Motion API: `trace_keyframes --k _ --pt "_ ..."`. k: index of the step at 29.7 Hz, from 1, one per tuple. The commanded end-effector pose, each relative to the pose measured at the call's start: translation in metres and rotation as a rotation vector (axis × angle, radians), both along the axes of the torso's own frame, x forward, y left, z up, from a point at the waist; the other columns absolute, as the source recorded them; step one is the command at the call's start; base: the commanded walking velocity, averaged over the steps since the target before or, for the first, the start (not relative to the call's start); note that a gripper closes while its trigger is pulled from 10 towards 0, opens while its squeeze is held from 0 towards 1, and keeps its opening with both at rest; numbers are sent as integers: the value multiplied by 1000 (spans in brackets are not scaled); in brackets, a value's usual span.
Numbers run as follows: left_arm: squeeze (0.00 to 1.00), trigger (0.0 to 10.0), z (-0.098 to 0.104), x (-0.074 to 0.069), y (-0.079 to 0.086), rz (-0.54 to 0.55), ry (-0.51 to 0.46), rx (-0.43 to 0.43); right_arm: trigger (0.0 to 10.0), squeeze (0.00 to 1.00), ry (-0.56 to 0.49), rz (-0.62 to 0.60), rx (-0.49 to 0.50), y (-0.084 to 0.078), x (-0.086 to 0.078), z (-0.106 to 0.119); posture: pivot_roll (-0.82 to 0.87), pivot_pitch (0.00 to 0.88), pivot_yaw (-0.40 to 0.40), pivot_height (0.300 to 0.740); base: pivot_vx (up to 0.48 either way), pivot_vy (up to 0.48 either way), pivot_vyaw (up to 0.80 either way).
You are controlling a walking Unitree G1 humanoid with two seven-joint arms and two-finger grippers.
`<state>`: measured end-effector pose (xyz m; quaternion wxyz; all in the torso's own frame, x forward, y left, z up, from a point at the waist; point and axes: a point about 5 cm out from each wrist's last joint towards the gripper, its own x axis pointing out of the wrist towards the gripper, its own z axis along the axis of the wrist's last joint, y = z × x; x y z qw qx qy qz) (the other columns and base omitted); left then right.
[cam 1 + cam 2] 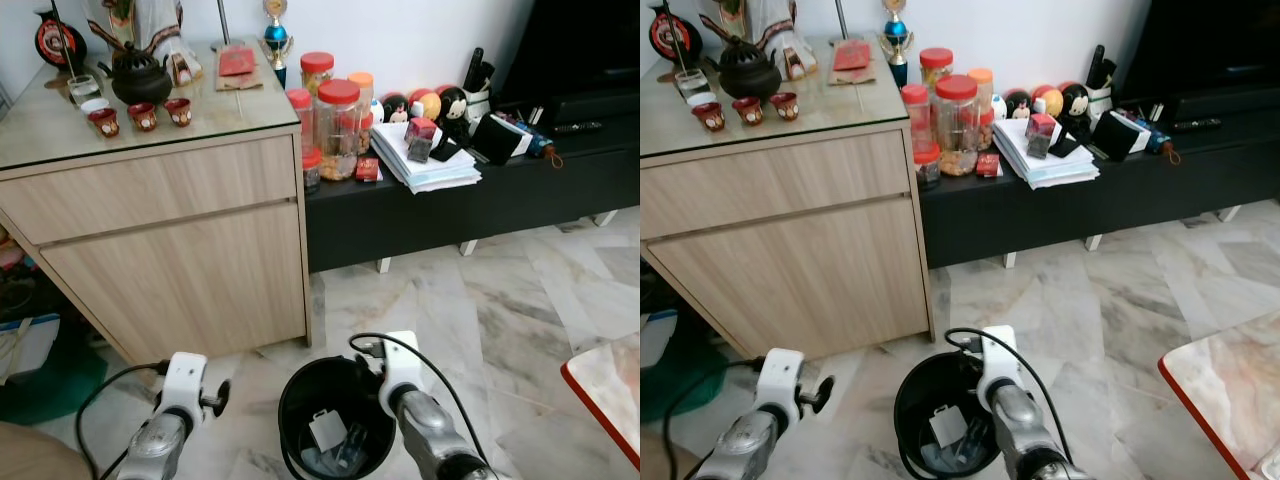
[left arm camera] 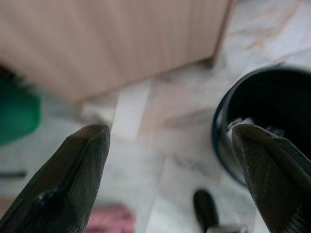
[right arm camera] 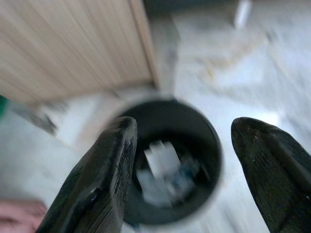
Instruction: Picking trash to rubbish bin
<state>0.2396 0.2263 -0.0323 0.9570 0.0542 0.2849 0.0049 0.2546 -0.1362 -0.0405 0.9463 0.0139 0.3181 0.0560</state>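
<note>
Below, the black rubbish bin (image 1: 335,418) is standing on the marble floor (image 1: 520,300), near the wooden cabinet (image 1: 170,250) corner. Trash (image 3: 163,170) is lying blurred inside. The right gripper (image 3: 182,145), jaws spread empty, is hovering above the bin's rim; the left gripper (image 2: 170,160), also open, is hanging beside the bin.

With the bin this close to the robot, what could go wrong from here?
1. The right gripper hangs open over the bin; a low swing of that arm might knock the rim and tip the trash out.
2. The bin stands close to the wooden cabinet; the left gripper, open beside it, may hit the cabinet if it moves forward.
3. Loose cables run along both arms and might catch on the rim.
</note>
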Motion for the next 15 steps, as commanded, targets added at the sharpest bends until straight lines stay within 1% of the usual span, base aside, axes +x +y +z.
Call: trace_keyframes --k 1,4,5,7,8,9,10,14,15 --pt "0 10000 -9 -13 7 58 44 1 10000 0 50 -37 -12 -9 -11 -9 57 40 23 740 0 0 0" --pt "0 10000 -17 -25 9 76 87 9 10000 0 103 -83 -37 -22 -26 -19 48 38 28 740 0 0 0" --pt "0 10000 -17 -25 9 76 87 9 10000 0 103 -83 -37 -22 -26 -19 48 38 28 740 0 0 0" --pt "0 10000 -21 -31 10 86 106 13 10000 0 141 -112 -57 -31 -37 -25 40 34 32 740 0 0 0" --pt "0 10000 -25 -37 10 96 130 19 10000 0 165 -152 -62 -38 -44 -29 39 31 34 740 0 0 0" --pt "0 10000 -27 -40 10 97 144 21 10000 0 169 -171 -62 -41 -46 -30 39 31 34 740 0 0 0" --pt "0 10000 -30 -45 10 102 166 25 10000 0 175 -219 -57 -47 -50 -31 32 28 37 740 0 0 0" --pt "0 10000 -33 -50 10 105 181 27 10000 0 190 -299 -54 -57 -56 -33 28 26 38 740 0 0 0" --pt "0 10000 -33 -50 10 105 181 27 10000 0 190 -299 -54 -57 -56 -33 28 26 38 740 0 0 0"
